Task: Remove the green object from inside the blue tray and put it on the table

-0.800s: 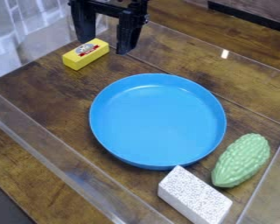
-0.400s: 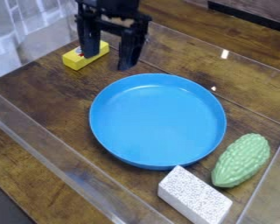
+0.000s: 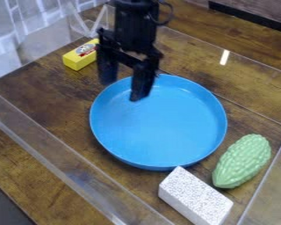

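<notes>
the hand (image 3: 123, 77), its 2 fingers spread wide and holding nothing, points down over the far-left rim of the blue tray (image 3: 167, 145). the green object (image 3: 242, 161) lies on the bench (image 3: 43, 114), well off to the hand's near right, just outside the tray beside a white sponge block (image 3: 195, 197). a yellow block (image 3: 80, 55) sits just behind the hand.
</notes>
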Robot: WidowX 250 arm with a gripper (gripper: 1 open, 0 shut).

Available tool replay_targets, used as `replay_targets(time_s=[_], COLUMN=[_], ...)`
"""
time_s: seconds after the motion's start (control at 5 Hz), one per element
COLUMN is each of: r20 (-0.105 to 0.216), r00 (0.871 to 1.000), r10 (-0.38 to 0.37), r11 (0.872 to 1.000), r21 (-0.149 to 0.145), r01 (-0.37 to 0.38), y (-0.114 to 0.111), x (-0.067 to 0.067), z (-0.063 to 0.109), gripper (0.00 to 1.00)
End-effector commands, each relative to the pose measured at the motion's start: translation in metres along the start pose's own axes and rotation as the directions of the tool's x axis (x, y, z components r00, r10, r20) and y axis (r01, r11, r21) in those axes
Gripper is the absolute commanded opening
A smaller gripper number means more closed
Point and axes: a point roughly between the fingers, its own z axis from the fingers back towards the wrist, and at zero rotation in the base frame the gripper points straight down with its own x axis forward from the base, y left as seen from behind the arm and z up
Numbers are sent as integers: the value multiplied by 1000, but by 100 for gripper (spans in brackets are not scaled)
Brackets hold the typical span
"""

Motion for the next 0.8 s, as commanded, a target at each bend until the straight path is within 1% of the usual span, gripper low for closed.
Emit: replay_targets(time_s=[0.0, 0.2, 0.4, 0.6], r20=[43, 47, 54, 61], r00=[991, 963, 910, 864], r10=[-126, -265, -410, -499], r11=[992, 964, 911, 865], r21=[23, 43, 67, 84], r01=[125, 263, 406, 494], y=[-32, -64, -101, -123], x=[9, 20, 33, 48], z=[-1, 0, -1, -12], gripper=[100, 100, 100, 100])
